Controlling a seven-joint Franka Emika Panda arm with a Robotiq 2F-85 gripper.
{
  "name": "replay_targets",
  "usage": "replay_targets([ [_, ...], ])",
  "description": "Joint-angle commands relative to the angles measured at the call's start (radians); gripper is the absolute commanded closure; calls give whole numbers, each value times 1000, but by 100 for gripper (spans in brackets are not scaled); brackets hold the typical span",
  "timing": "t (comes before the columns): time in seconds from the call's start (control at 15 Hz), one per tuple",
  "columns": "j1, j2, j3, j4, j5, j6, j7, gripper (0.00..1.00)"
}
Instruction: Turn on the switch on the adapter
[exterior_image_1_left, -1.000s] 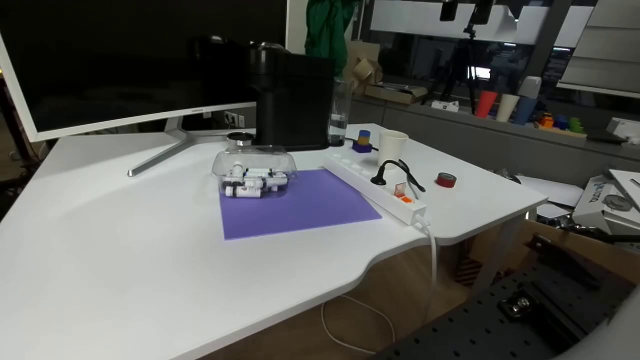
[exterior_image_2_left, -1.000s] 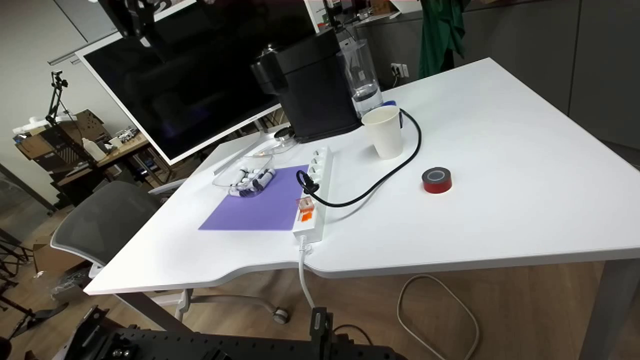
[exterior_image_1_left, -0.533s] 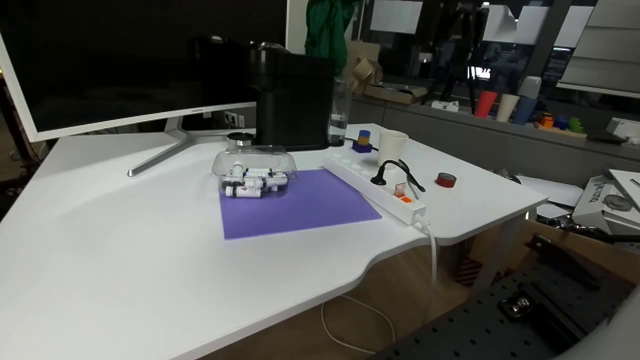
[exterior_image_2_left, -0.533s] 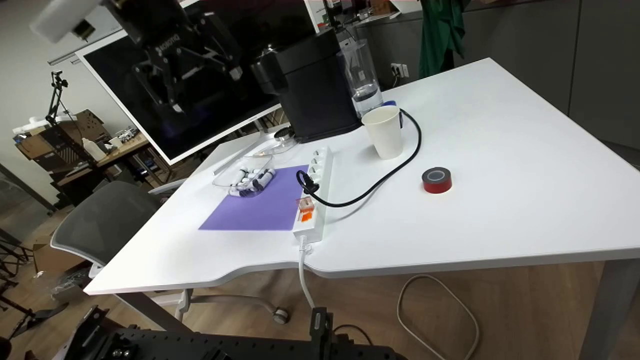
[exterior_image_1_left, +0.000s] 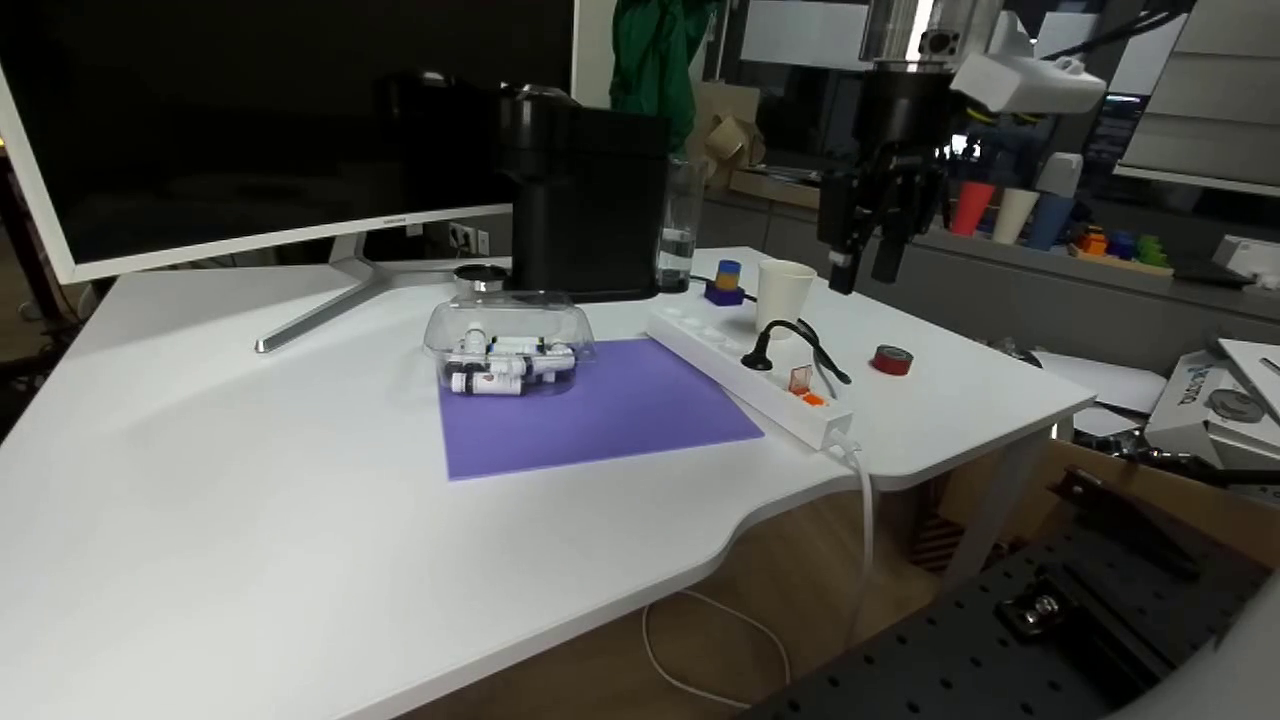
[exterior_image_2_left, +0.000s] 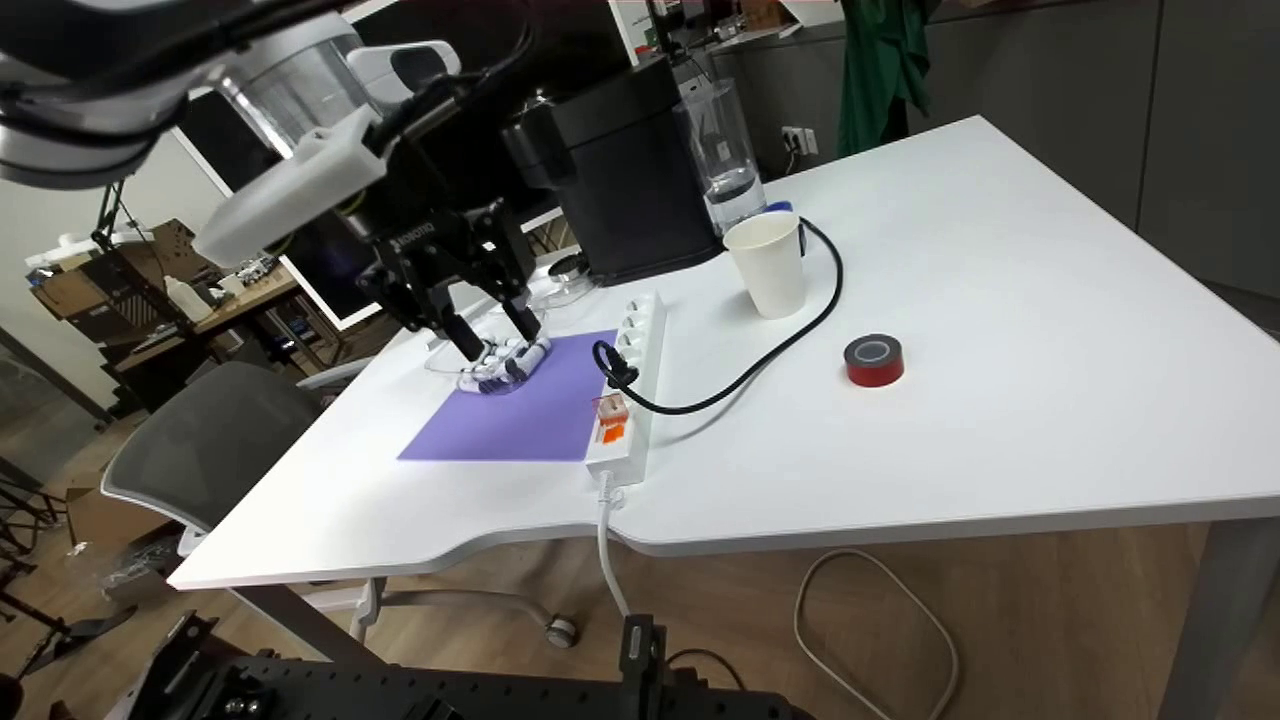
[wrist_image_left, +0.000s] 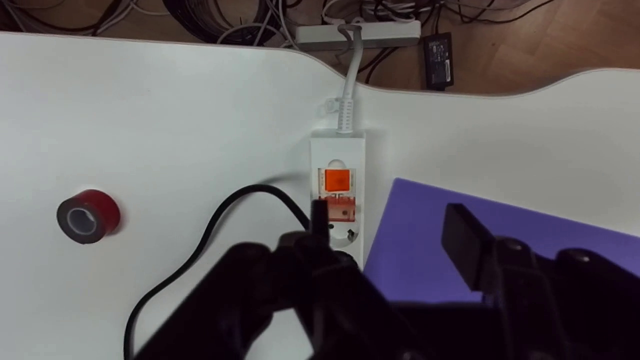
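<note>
In an exterior view, the arm (exterior_image_2_left: 70, 150) extends in from the top left, and below its wrist (exterior_image_2_left: 305, 85) the pincer (exterior_image_2_left: 497, 333) hangs in mid-air, pointing down. The fingers (wrist_image_left: 465, 245) stand well apart in the wrist view.

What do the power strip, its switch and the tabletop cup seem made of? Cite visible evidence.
Power strip: probably hard plastic, satin white, crisp moulded edges.
Switch: apparently smooth plastic; straight-edged, bright orange face.
Cup: paper perhaps, or plastic; matte, pale, tapering, without sharp highlights.
</note>
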Motion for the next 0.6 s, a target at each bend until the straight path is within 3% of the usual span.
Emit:
replay_targets([
  [0.0, -26, 95, 4, 0, -18, 129, 60, 68],
  [0.27, -41, 188, 2, 4, -23, 212, 88, 95],
  [0.53, -32, 277, -1, 32, 4, 238, 73, 100],
])
